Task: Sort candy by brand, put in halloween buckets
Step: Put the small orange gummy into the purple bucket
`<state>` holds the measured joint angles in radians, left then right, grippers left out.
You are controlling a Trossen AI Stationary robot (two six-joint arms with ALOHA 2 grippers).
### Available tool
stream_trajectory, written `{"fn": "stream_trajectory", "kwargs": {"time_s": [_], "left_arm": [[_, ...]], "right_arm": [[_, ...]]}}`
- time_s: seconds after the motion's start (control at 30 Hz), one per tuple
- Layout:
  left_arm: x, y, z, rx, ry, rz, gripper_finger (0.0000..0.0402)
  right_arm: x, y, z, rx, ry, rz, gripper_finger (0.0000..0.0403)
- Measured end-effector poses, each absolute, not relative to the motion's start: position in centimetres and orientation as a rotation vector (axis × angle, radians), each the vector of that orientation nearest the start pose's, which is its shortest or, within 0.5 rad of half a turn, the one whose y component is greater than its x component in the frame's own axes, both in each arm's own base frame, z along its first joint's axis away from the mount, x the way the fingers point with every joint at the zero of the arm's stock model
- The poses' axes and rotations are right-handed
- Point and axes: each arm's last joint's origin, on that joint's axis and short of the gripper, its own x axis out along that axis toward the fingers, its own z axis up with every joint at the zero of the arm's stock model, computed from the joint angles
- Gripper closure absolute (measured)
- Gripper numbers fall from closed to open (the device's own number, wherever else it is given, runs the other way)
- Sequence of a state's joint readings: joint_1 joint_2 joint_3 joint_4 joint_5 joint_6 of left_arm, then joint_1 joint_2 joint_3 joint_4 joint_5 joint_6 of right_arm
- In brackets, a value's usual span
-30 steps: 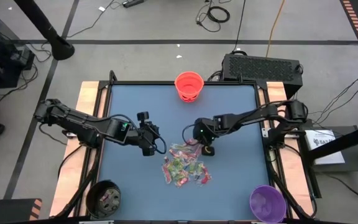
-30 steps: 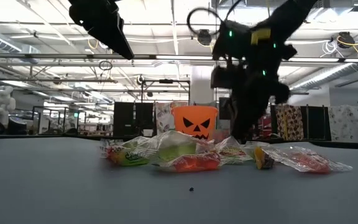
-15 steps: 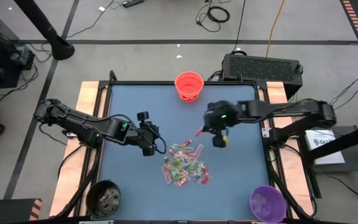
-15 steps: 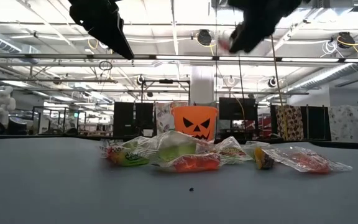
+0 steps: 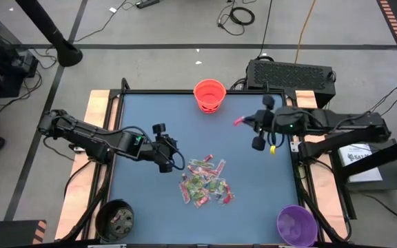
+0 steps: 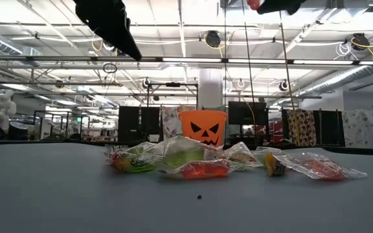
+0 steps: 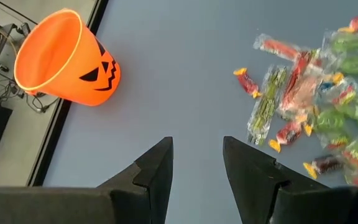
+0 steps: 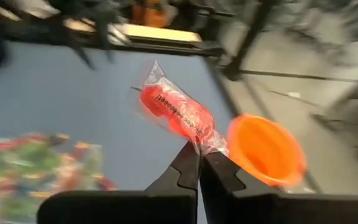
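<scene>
High view: the blue table top (image 5: 143, 110) has its widest bare stretch in the upper part of the frame, between the bright orange round plastic bucket (image 5: 209, 94) at the top-centre edge and the heap of small shiny red, green and pink wrapped candies (image 5: 204, 182) lying just below the middle. The right gripper (image 5: 244, 121) hangs over that bare area in the right half of the frame, right of and slightly below the orange bucket, well apart from the heap; its fingers are pressed together on the tail of a red sweet in a clear wrapper (image 8: 176, 114), which the right wrist view shows sticking out beyond the fingertips with the orange bucket behind it. The left gripper (image 5: 176, 162) sits at centre-left, just beside the heap's upper-left edge, its fingers (image 7: 157, 171) parted about halfway with nothing between them. The black round bucket (image 5: 114, 219) stands at the lower-left table corner with some sweets inside, and the purple round bucket (image 5: 296, 224) at the lower-right corner, both clear of the heap.
</scene>
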<state>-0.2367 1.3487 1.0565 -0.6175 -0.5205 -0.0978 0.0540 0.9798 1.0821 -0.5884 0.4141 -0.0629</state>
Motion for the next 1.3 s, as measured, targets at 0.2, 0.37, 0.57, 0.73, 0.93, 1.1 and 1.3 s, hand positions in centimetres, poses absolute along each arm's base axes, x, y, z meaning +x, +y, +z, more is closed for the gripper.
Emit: {"fn": "stream_trajectory", "kwargs": {"time_s": [0.2, 0.37, 0.57, 0.73, 0.93, 1.1, 1.3], "left_arm": [[27.0, -5.0, 27.8, 0.235, 0.784, 0.304, 0.0253], [27.2, -5.0, 28.0, 0.227, 0.758, 0.306, 0.0253], [27.3, -5.1, 28.1, 0.237, 0.746, 0.300, 0.0253], [27.5, -5.1, 28.2, 0.236, 0.723, 0.299, 0.0253], [27.6, -5.1, 28.3, 0.250, 0.710, 0.291, 0.0253], [27.6, -5.1, 28.3, 0.250, 0.711, 0.292, 0.0253], [27.6, -5.1, 28.3, 0.249, 0.711, 0.292, 0.0253]], "right_arm": [[18.3, 1.0, 35.5, -0.353, 0.611, -0.398, 0.0403], [18.5, 2.0, 35.2, -0.396, 0.624, -0.420, 0.0403], [19.5, 3.2, 34.5, -0.385, 0.630, -0.389, 0.0402], [20.6, 4.0, 33.8, -0.330, 0.637, -0.384, 0.0402], [21.2, 4.3, 33.5, -0.087, 0.598, -0.400, 0.0402], [21.7, 4.5, 34.4, 0.052, 0.489, -0.377, 0.0402], [22.5, 5.1, 35.8, 0.100, 0.360, -0.213, 0.0402]]}}
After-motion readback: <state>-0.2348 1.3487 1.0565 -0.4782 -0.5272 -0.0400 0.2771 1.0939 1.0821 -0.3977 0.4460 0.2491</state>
